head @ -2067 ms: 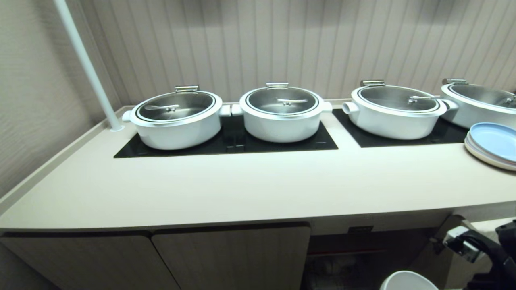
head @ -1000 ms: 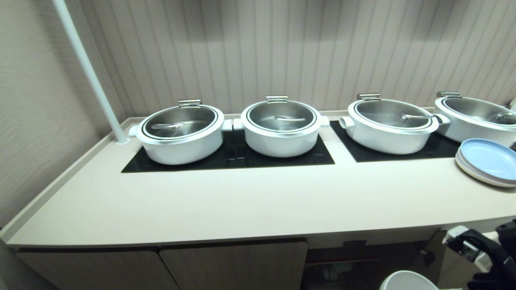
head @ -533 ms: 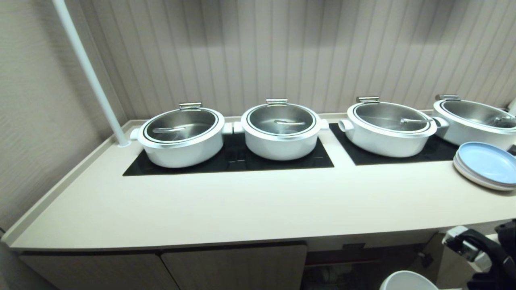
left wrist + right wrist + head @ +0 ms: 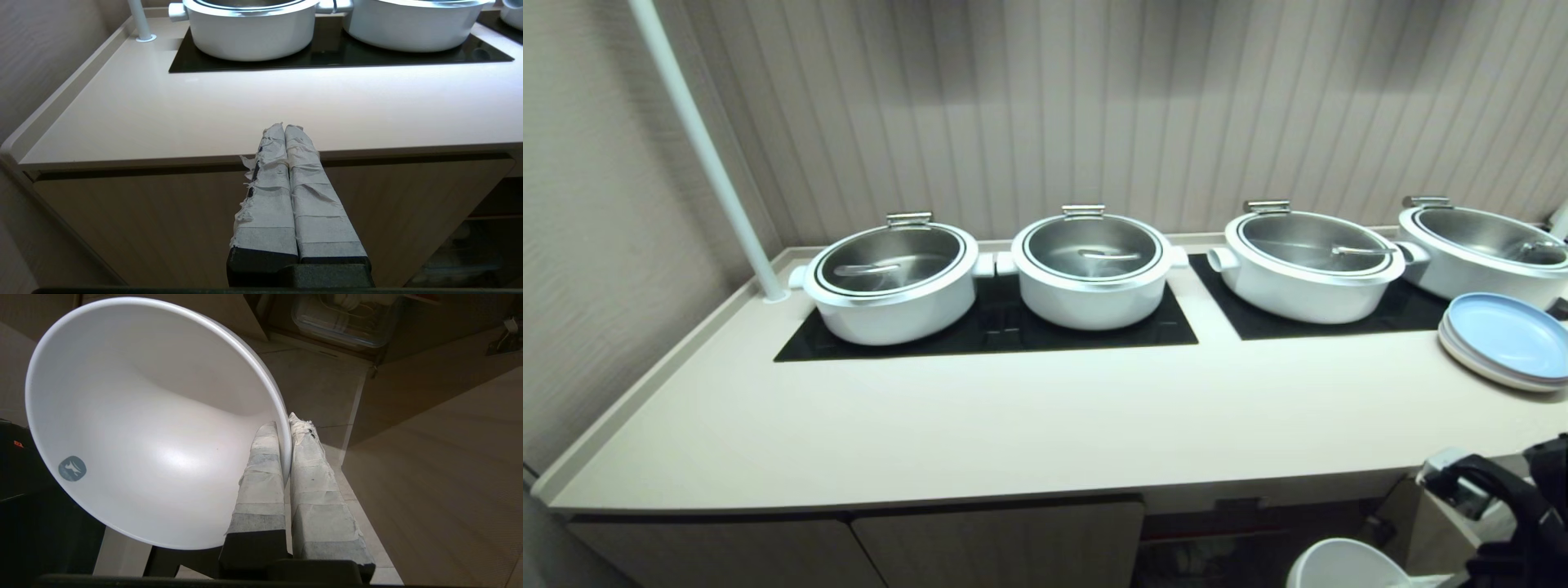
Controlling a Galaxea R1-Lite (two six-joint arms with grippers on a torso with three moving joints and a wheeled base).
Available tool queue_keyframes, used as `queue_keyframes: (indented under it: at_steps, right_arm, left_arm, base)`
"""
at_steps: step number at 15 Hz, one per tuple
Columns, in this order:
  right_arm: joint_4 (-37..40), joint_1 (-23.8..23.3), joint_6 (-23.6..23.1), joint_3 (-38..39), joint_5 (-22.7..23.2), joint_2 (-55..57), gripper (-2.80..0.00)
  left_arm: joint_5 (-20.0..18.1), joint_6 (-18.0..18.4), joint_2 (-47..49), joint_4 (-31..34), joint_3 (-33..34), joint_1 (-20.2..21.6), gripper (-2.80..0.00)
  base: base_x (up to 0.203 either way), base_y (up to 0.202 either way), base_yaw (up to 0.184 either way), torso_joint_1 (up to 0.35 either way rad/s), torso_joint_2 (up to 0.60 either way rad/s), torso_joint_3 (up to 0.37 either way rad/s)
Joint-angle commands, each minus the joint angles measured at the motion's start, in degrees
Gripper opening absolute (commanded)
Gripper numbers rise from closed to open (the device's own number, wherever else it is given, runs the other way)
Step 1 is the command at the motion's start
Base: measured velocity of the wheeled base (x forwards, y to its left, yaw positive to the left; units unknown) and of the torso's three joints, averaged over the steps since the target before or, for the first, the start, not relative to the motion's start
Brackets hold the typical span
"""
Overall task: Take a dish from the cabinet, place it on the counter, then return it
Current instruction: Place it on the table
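One white dish (image 4: 151, 428), a deep glossy bowl with a small grey round mark inside near its rim, was pinched by its rim between the taped fingers (image 4: 261, 477) of the right gripper (image 4: 288, 424), one finger inside the wall and one outside. In the head view the dish (image 4: 1343, 565) showed only as a rim at the bottom edge, below the front lip of the counter (image 4: 1029, 425) and in front of the open part of the cabinet (image 4: 1241, 539), with the right arm's black wrist just beside it. The left gripper (image 4: 284, 127) hung in front of a closed cabinet door (image 4: 163, 220), its taped fingers pressed together on nothing. On the counter stood four white lidded pots (image 4: 894, 282) on two black glass panels (image 4: 988, 331), a stack of plates (image 4: 1503, 339) with a blue one on top at the right, and a white pole (image 4: 698, 139) rising at the back left corner.
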Motion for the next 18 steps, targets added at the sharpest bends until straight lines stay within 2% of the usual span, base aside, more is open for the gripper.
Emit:
queue_keyframes:
  at_steps: [1,5,18]
  right_arm:
    - [0.1,0.0,0.0,-0.4,0.1,0.4,-2.80]
    - [2.4,0.0,0.0,-2.2,0.2,0.6,-2.80]
    - [2.7,0.1,0.4,-4.6,0.2,2.4,-2.80]
  left_arm:
    - [0.0,0.0,0.0,0.0,0.0,0.0,-2.80]
    - [0.1,0.0,0.0,0.0,0.0,0.0,-2.80]
    - [0.0,0.0,0.0,0.0,0.0,0.0,-2.80]
  base:
    - [0.000,0.000,0.000,0.085,-0.15,-0.085]
    - [0.000,0.000,0.000,0.063,-0.13,-0.061]
    - [0.000,0.000,0.000,0.037,-0.07,-0.034]
